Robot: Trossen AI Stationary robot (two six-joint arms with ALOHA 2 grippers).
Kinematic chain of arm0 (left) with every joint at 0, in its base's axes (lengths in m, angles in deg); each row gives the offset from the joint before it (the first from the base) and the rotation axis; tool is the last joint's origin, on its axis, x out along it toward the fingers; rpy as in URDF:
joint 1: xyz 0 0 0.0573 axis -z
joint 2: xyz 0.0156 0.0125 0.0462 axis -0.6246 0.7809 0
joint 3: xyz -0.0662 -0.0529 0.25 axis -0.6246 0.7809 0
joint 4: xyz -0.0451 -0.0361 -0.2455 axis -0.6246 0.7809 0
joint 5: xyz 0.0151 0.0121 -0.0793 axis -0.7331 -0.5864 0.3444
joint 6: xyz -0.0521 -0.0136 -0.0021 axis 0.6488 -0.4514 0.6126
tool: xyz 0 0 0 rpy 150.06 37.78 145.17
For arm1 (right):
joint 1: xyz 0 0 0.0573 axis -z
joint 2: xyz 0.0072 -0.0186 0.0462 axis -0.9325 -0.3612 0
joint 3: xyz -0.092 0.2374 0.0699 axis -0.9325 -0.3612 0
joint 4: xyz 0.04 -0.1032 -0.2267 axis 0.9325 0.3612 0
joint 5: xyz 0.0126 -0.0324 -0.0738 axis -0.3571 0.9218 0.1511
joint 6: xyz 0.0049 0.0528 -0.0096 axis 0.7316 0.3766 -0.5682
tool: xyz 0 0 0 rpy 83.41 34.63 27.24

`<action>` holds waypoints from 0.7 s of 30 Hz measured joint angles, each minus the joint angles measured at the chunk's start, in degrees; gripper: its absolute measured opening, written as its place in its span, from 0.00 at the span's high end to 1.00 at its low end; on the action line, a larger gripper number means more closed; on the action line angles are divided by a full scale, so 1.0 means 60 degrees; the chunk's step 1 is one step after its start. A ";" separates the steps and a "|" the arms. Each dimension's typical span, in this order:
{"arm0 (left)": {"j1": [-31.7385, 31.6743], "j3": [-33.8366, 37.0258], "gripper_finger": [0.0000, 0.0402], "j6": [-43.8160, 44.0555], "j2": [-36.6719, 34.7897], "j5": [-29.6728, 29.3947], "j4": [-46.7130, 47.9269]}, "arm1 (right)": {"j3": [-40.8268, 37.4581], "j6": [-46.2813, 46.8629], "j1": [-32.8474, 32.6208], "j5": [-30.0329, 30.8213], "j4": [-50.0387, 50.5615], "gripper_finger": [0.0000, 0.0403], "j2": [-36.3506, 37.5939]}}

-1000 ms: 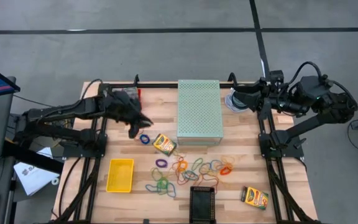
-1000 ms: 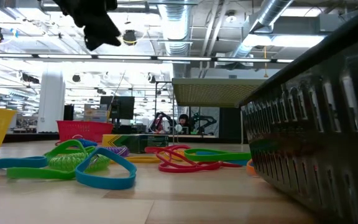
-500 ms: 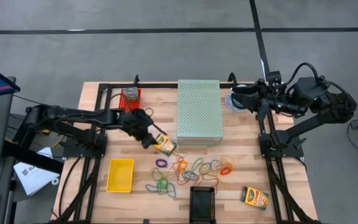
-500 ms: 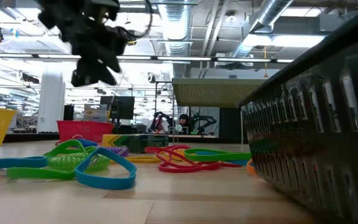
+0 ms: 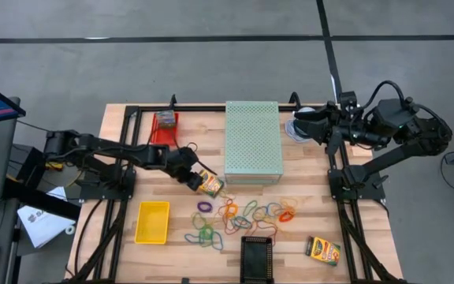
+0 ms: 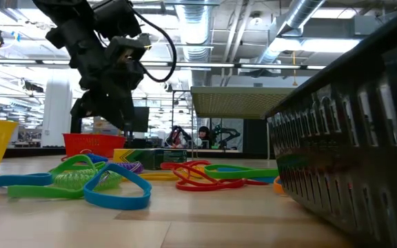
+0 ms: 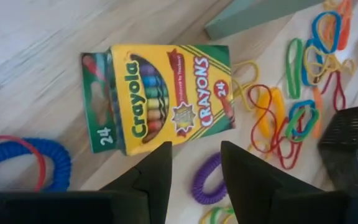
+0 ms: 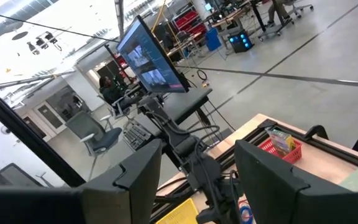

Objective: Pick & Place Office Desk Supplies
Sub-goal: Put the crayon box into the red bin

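A yellow-and-green crayon box (image 5: 210, 184) lies flat on the table beside the pale green perforated box; it also shows in the left wrist view (image 7: 166, 96) and in the low view (image 6: 145, 158). My left gripper (image 5: 193, 177) (image 7: 196, 163) (image 6: 104, 114) hangs open just above the box's left end and touches nothing. Rubber bands (image 5: 243, 213) (image 6: 95, 180) in several colours lie scattered on the table's near middle. A second crayon box (image 5: 322, 250) lies at the near right. My right gripper (image 5: 299, 126) (image 8: 194, 177) waits open at the far right.
The perforated green box (image 5: 252, 142) stands far centre. A red basket (image 5: 165, 126) is far left, a yellow bin (image 5: 152, 222) near left, and a black basket (image 5: 257, 256) at the near edge. A blue coil (image 7: 17, 163) and a purple coil (image 7: 207, 180) lie by the crayon box.
My left gripper has moved from near the red basket toward the table's right and near side, coming down until it hangs just above the crayon box beside the perforated box. The right arm has kept still.
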 joint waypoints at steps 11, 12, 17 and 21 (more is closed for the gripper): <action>-0.0017 -0.0004 0.46 -0.0229 0.0071 -0.0715 0.0303 | 0.0000 -0.0025 0.0000 0.0000 0.0006 0.50 -0.0004; -0.0017 -0.0004 0.44 -0.0236 0.0071 -0.0693 0.0358 | 0.0000 -0.0025 0.0000 0.0000 0.0009 0.50 -0.0004; 0.0005 0.0000 0.40 -0.0282 0.0424 -0.0664 0.0494 | 0.0000 -0.0029 0.0000 -0.0011 0.0015 0.50 -0.0007; 0.0005 -0.0004 0.40 -0.0278 0.0897 -0.0607 0.0055 | 0.0000 -0.0029 0.0000 -0.0022 0.0081 0.50 -0.0051</action>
